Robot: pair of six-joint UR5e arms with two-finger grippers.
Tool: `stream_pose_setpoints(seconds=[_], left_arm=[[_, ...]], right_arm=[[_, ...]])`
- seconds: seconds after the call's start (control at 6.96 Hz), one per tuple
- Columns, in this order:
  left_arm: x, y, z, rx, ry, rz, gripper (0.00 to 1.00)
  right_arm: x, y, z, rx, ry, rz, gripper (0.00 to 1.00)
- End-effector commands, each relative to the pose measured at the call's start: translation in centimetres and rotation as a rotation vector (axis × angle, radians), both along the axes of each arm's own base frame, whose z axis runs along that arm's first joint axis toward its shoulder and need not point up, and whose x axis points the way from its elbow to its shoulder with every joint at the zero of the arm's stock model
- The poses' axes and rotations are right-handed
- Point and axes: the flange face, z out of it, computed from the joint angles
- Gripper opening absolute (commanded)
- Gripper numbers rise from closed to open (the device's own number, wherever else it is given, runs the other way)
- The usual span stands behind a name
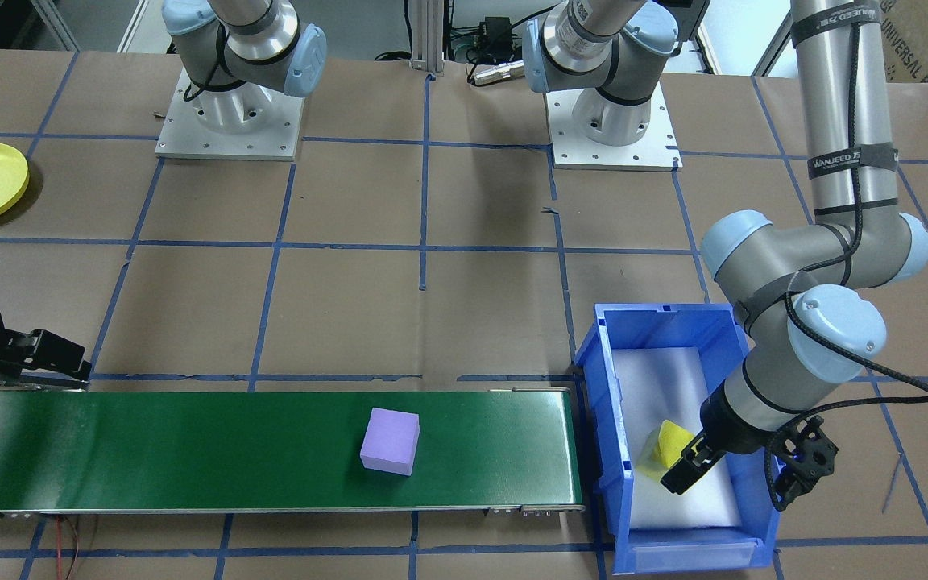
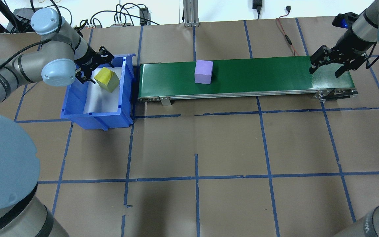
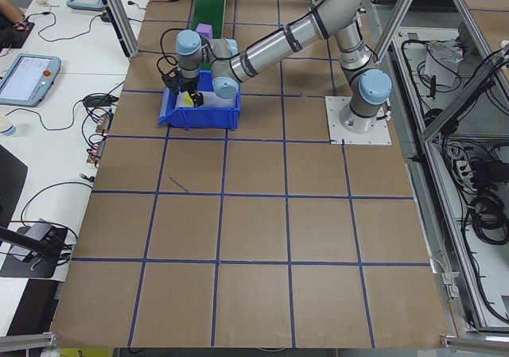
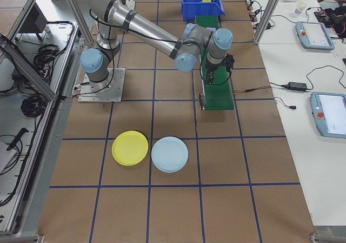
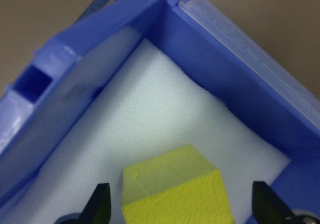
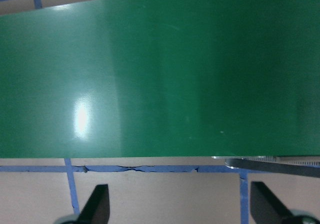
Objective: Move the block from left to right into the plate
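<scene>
1. Purple block (image 2: 203, 71): we log it upright on the green conveyor belt (image 2: 262, 74), about a third of the way along from the bin end, apart from both grippers. Neither wrist view shows it.
2. Yellow block (image 2: 107, 79): we find it tilted on the white foam liner inside the blue bin (image 2: 97, 115), which stands just beside the belt's end on the robot's left. The left wrist view adds the liner's corner and the bin's inner walls; the overhead view gives the bin's place on the tabletop (image 2: 229, 148).
3. Left gripper (image 2: 89, 67): we see it lowered into the bin with its fingers (image 5: 100, 204) spread wide on either side of the yellow block. In the left wrist view gaps show between the tips and the block, so we count nothing held.
4. Right gripper (image 2: 326, 65): we record it over the far end of the belt, on the robot's right, fingers (image 6: 97, 204) wide apart and empty. The right wrist view shows only bare belt and taped tabletop between them.
5. Yellow plate (image 4: 130, 148) and pale blue plate (image 4: 170, 154): we note them side by side on the tabletop, well apart from the belt's end. Only the exterior right view shows both whole; the front-facing view catches the yellow one at its left edge.
</scene>
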Motion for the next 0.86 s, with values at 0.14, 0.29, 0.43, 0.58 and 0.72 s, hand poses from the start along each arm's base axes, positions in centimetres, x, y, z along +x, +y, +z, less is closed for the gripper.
stream_pose_setpoints(seconds=[0.14,0.29,0.43,0.58,0.72], left_arm=[[-1.0,0.2,-0.2,-0.017,0.098,-0.025,0.17],[-1.0,0.2,2.8,-0.073,0.08,-0.074,0.13],[-1.0,0.6,6.1,-0.127,0.041,-0.16,0.13],[-0.7,1.1,8.5,-0.155,-0.014,-0.194,0.13],[-0.8,1.5,11.7,-0.169,-0.02,-0.196,0.13]], right_arm=[[1.1,-1.9,-1.8,-0.143,-0.142,0.052,1.0],[1.5,-2.0,-1.8,-0.171,-0.183,0.089,1.0],[1.8,-2.0,-1.8,-0.182,-0.213,0.088,1.0],[1.9,-2.1,-1.7,-0.186,-0.219,0.086,1.0],[1.9,-2.0,-1.7,-0.184,-0.22,0.086,1.0]])
